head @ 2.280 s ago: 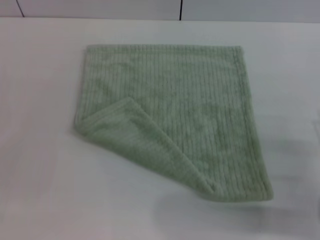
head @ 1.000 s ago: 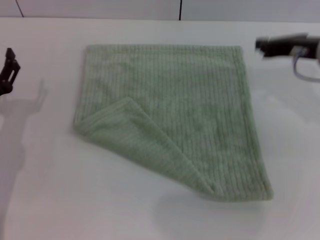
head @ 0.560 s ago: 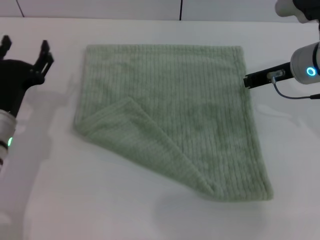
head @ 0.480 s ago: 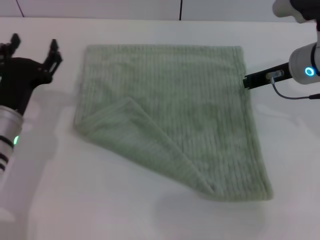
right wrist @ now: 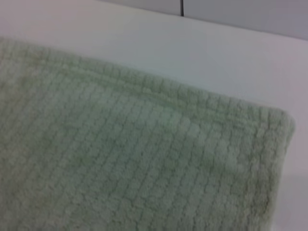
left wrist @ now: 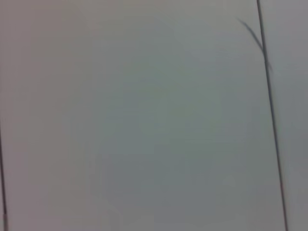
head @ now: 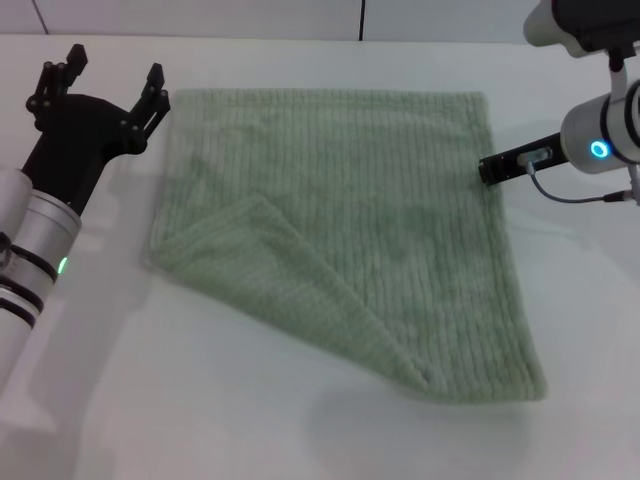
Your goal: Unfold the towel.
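A sage-green towel (head: 345, 235) lies mid-desk (head: 200, 420), its near-left corner folded over, bare desk all around. The left hand (head: 110, 85) hovers beside the far-left corner, fingers spread wide. The right hand's spread cannot be told; its wrist view shows the hemmed corner (right wrist: 269, 130) up close.

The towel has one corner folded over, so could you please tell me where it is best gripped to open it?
Probably grip the towel at the tip of its folded-over flap, coming from the robot's left, where the open left gripper is nearest. That loose corner lies on top, so it can be pulled back outward.
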Controlling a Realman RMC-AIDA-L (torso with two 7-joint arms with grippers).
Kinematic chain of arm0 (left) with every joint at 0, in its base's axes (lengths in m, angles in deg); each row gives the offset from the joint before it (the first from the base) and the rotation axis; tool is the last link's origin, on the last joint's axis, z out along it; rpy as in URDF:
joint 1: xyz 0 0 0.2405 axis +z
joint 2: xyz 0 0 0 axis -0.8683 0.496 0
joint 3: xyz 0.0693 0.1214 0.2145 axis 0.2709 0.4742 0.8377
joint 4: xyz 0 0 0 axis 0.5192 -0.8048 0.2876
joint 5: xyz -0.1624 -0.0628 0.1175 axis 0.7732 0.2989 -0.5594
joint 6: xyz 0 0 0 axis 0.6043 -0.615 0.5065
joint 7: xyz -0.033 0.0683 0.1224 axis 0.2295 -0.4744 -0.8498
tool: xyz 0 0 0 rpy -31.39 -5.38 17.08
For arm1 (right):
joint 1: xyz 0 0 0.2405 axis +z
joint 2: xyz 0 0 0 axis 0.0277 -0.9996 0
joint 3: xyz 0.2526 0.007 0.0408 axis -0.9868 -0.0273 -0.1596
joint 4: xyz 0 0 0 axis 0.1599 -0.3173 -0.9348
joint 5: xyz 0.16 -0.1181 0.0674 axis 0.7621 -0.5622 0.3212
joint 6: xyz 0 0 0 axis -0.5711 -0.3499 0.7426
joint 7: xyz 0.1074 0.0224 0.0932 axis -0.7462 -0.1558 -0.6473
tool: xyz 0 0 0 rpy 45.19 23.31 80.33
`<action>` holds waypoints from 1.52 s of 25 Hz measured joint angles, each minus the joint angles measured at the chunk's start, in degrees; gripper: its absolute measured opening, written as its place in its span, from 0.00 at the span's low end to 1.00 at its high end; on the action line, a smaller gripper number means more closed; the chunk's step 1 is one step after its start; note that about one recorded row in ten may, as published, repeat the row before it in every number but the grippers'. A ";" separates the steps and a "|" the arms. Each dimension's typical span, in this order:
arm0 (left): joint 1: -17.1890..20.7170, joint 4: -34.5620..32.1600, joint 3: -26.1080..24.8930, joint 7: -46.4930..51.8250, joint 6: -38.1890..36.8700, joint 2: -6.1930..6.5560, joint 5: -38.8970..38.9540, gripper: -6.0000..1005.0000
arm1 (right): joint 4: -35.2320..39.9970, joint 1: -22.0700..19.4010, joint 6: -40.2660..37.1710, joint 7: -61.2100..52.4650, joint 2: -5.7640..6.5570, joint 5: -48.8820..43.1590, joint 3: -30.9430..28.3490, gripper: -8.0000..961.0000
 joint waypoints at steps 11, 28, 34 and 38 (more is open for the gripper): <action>5.32 23.18 0.15 0.26 28.16 1.11 -6.21 0.84 | -2.42 0.51 1.38 -0.05 -0.06 0.09 0.27 0.01; -7.91 45.03 -4.05 -1.77 94.45 -0.54 -6.67 0.84 | -1.89 0.22 2.34 -0.28 -0.33 0.09 0.38 0.01; -8.91 43.55 -3.48 -1.74 94.49 -0.62 -6.65 0.84 | -2.28 0.36 2.59 -0.30 -0.33 0.07 0.25 0.01; -9.28 43.36 -2.98 -1.74 94.46 -0.64 -6.77 0.84 | -2.60 0.50 2.79 -0.31 -0.33 0.04 0.19 0.01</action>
